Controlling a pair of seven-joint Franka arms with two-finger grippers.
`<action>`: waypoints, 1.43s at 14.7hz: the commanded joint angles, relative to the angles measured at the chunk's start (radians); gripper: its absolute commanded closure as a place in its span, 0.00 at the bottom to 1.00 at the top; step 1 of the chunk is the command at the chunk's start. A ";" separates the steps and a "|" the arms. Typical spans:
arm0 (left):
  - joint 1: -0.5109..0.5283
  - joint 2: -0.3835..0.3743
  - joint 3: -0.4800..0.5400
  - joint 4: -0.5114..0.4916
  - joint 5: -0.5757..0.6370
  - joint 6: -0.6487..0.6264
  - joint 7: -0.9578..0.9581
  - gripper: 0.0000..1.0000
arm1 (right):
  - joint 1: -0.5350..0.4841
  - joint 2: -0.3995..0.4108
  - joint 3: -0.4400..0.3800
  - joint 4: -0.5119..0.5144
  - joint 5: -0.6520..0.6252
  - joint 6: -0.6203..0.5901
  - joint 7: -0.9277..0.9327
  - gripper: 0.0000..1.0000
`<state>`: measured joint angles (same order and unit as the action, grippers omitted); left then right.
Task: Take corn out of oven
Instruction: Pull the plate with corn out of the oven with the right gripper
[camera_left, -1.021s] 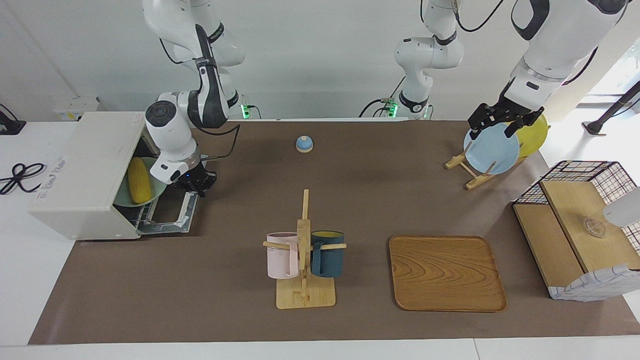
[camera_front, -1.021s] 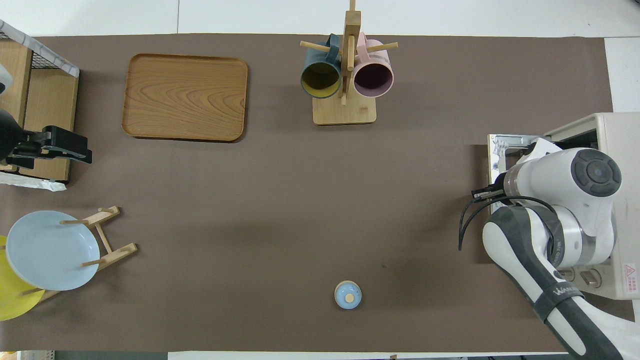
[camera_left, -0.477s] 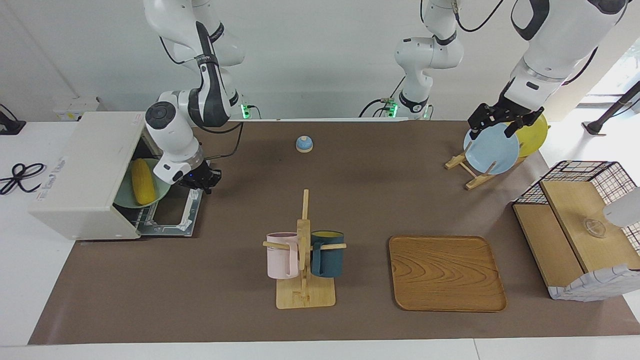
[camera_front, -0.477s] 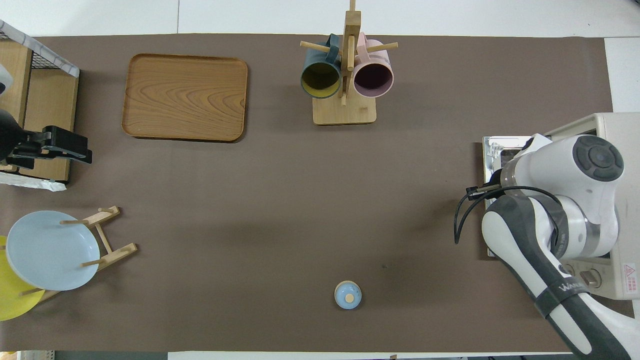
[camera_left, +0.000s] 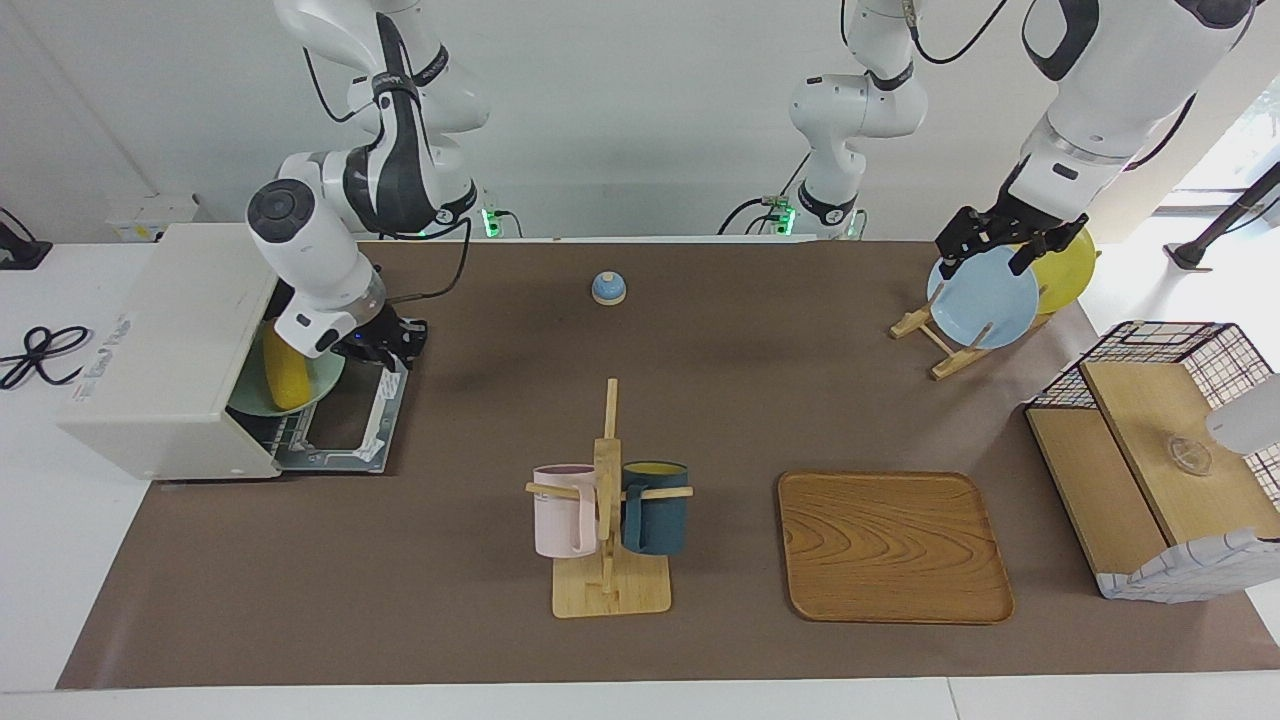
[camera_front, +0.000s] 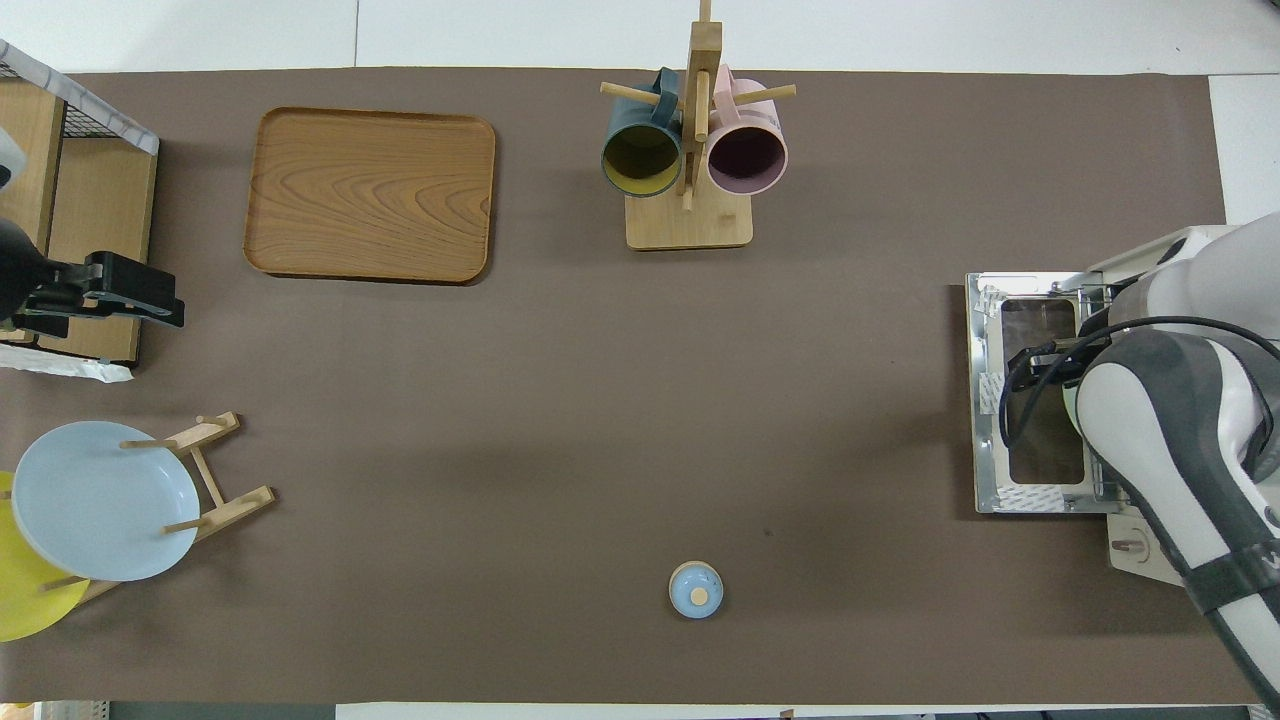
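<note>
Right gripper (camera_left: 388, 345): low over the open door (camera_left: 345, 430), just in front of the oven (camera_left: 160, 340) mouth.
Right gripper's grip: cannot tell how wide it stands; nothing is seen in it.
Corn (camera_left: 283, 372): just beside the right gripper, on the oven side of it, apart from the gripper. It lies on a green plate (camera_left: 325, 378) in the oven mouth. The right arm's wrist covers its upper end.
Oven: at the right arm's end of the table, its mouth toward the right gripper.
Door: folded down flat on the table, under the right gripper.
Left gripper (camera_left: 985, 262): up in the air at the left arm's end of the table, waiting; well apart from the right gripper.
Left gripper's grip: spread wide, holding nothing.
Blue plate (camera_left: 985, 300): upright in a wooden rack (camera_left: 940, 345), below the left gripper.
Yellow plate (camera_left: 1068, 270): in the same rack, beside the blue one, near the left gripper.
Bell (camera_left: 608, 288): on the table between the two grippers, closer to the right one.
Mug stand (camera_left: 607, 560): well apart from both grippers, with a pink mug (camera_left: 563, 510) and a dark blue mug (camera_left: 655, 508) hung on it.
Tray (camera_left: 893, 545): beside the mug stand, toward the left gripper's end.
Wooden box (camera_left: 1150, 470): at the table's end, near the left gripper, with a wire basket around it.
</note>
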<state>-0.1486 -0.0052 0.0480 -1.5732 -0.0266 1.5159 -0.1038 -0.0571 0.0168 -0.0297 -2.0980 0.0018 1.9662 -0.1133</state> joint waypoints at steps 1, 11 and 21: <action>0.012 -0.009 -0.005 -0.008 -0.010 -0.013 0.006 0.00 | -0.021 -0.018 0.004 -0.045 -0.022 0.026 -0.022 0.18; 0.012 -0.009 -0.003 -0.008 -0.010 -0.014 0.006 0.00 | -0.027 -0.038 0.005 -0.137 -0.100 0.112 -0.089 1.00; 0.012 -0.010 -0.003 -0.014 -0.010 -0.010 0.009 0.00 | 0.518 0.072 0.014 0.171 -0.120 -0.089 0.444 1.00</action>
<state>-0.1485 -0.0051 0.0482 -1.5740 -0.0266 1.5113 -0.1039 0.3634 0.0334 -0.0117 -1.9883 -0.1174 1.8911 0.1910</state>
